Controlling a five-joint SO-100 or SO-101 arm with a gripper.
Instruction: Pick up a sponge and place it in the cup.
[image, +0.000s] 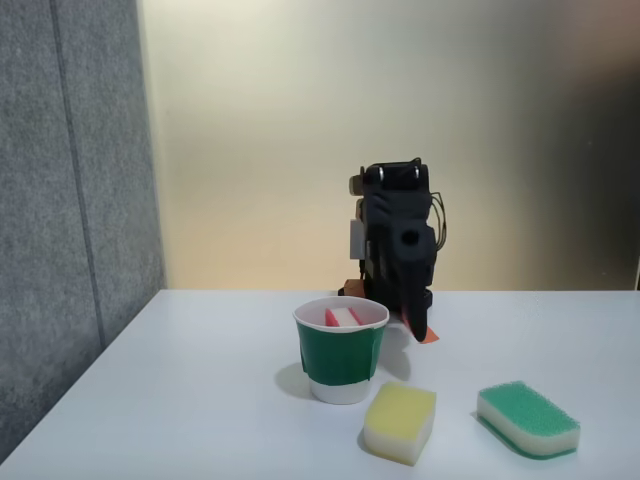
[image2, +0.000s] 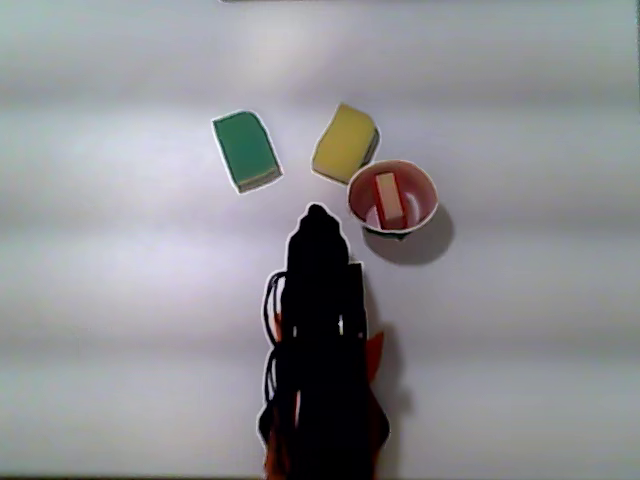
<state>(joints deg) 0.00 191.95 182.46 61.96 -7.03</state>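
Where the grey felt-like partition (image: 70, 200) closes off the left of the fixed view, the smooth white table (image: 180, 400) runs right past the cup (image: 341, 362), a green paper cup with a white rim and a white band at its base. Inside it the sponge (image: 342, 317) stands on edge, its red scouring face and cream foam just topping the rim. Just right of the cup and nearer the camera lies the yellow-topped sponge (image: 400, 421), a soft rounded block on pale foam, and farther right, apart from it, the green-topped sponge (image: 528, 419) with a coarse, bristly top. Behind the cup, toward the far wall, the black arm (image: 398, 240) sits folded, its gripper (image: 420, 328) pointing down to the table beside an orange part; whether the fingers are apart or together cannot be told.

From above, the other view reverses the order: green-topped sponge (image2: 247, 150) at left, yellow-topped sponge (image2: 345, 143) touching the cup's rim (image2: 428, 190), and the sponge (image2: 389, 198) seen as a narrow cream strip with red sides inside the round white interior. The arm (image2: 322, 350) reads as a dark silhouette, its tip (image2: 316, 215) between the sponges and the cup, touching none.
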